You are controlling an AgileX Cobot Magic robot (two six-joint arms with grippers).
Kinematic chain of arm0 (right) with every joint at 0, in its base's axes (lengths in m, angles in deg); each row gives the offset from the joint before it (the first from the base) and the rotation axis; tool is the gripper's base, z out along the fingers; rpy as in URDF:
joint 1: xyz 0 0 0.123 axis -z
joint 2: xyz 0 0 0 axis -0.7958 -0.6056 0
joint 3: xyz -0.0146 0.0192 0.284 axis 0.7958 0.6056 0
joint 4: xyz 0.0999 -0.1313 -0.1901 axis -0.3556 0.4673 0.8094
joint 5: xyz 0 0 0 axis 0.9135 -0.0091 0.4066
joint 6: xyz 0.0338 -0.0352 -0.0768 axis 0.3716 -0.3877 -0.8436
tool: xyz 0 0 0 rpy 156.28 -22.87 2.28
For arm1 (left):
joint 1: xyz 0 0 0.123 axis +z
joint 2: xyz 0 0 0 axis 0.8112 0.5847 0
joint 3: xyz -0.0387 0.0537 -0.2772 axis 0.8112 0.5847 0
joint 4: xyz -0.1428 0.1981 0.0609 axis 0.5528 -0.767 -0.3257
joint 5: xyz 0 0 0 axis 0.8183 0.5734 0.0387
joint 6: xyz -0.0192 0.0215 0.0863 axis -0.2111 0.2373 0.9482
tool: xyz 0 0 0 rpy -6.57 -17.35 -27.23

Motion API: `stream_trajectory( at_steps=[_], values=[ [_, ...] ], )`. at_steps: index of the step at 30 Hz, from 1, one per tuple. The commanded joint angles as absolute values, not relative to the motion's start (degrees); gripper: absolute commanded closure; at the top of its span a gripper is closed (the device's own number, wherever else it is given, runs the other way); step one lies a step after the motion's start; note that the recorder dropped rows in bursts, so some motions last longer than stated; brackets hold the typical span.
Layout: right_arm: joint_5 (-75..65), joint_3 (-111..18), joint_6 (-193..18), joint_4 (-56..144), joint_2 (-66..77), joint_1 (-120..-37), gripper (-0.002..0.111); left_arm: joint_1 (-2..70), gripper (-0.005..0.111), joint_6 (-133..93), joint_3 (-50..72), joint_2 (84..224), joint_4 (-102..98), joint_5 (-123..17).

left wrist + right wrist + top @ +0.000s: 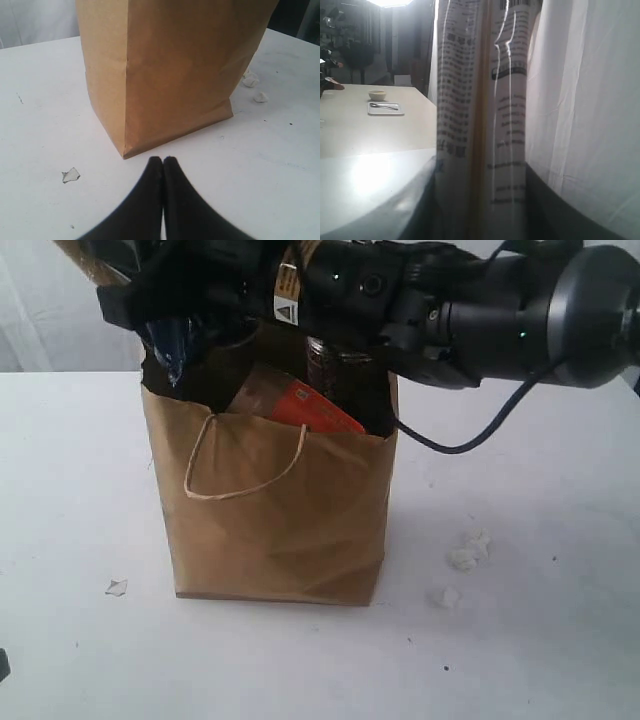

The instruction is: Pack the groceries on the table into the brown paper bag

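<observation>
The brown paper bag (pixel 280 510) stands upright and open on the white table (pixel 540 640). A brown-orange pouch (pixel 300 405) leans inside it, with a dark container (pixel 325 365) behind. My right gripper (pixel 185 310) hangs over the bag's far left corner, shut on the long pasta packet, whose dark blue end (pixel 172 348) shows at the rim. In the right wrist view the printed packet (pixel 480 100) fills the gap between my right gripper's (pixel 480 200) fingers. My left gripper (pixel 163 160) is shut and empty, held level well above the table in front of the bag.
White crumbs (pixel 468 552) lie on the table to the right of the bag and show in the left wrist view as crumbs (pixel 251 80). A small flake (pixel 117 587) lies to its left. The right arm's black cable (pixel 470 440) droops beside the bag's right edge.
</observation>
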State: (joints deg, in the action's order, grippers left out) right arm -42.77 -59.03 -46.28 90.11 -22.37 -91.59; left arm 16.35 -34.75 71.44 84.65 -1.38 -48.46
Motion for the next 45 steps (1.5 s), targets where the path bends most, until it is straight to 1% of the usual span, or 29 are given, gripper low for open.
stream_trajectory(
  at_steps=[1, 11, 19, 22, 23, 25, 30, 32, 35, 37, 41, 45],
  values=[
    [-45.32, -60.19, -45.82, 86.93, -18.21, -91.48, 0.108, 16.33, 0.107, -34.65, 71.64, 84.36, -0.81, -48.27],
    [-32.50, -58.74, -49.07, 86.93, -8.00, -88.38, 0.108, 16.33, 0.107, -34.65, 71.64, 84.36, -0.81, -48.27],
    [-19.94, -48.13, -52.96, 86.93, 8.72, -83.98, 0.108, 16.33, 0.107, -34.65, 71.64, 84.36, -0.81, -48.27],
    [-8.48, -44.01, -53.10, 86.93, 16.09, -82.38, 0.108, 16.33, 0.107, -34.65, 71.64, 84.36, -0.81, -48.27],
    [0.78, -41.29, -53.22, 87.03, 20.84, -82.26, 0.108, 16.33, 0.107, -34.65, 71.64, 84.36, -0.81, -48.27],
    [11.87, -36.61, -55.14, 87.28, 28.46, -82.26, 0.108, 16.33, 0.107, -34.65, 71.64, 84.36, -0.81, -48.27],
    [24.44, -25.89, -52.84, 86.85, 42.01, -82.26, 0.108, 16.33, 0.107, -34.65, 71.64, 84.36, -0.81, -48.27],
    [32.65, -22.09, -48.45, 85.71, 45.71, -82.26, 0.108, 16.33, 0.107, -34.65, 71.64, 84.36, -0.81, -48.27],
    [43.71, -18.63, -48.26, 80.28, 46.43, -82.26, 0.108, 16.33, 0.107, -34.65, 71.64, 84.36, -0.81, -48.27],
    [46.99, -16.69, -51.62, 76.65, 44.76, -82.26, 0.108, 16.33, 0.107, -34.65, 71.64, 84.36, -0.81, -48.27],
    [46.07, -12.68, -52.55, 74.02, 38.27, -82.26, 0.108, 16.33, 0.107, -34.65, 71.64, 84.36, -0.81, -48.27],
    [39.90, -8.32, -52.44, 73.69, 32.66, -82.26, 0.108, 16.33, 0.107, -34.65, 71.64, 84.36, -0.81, -48.27]
  ],
)
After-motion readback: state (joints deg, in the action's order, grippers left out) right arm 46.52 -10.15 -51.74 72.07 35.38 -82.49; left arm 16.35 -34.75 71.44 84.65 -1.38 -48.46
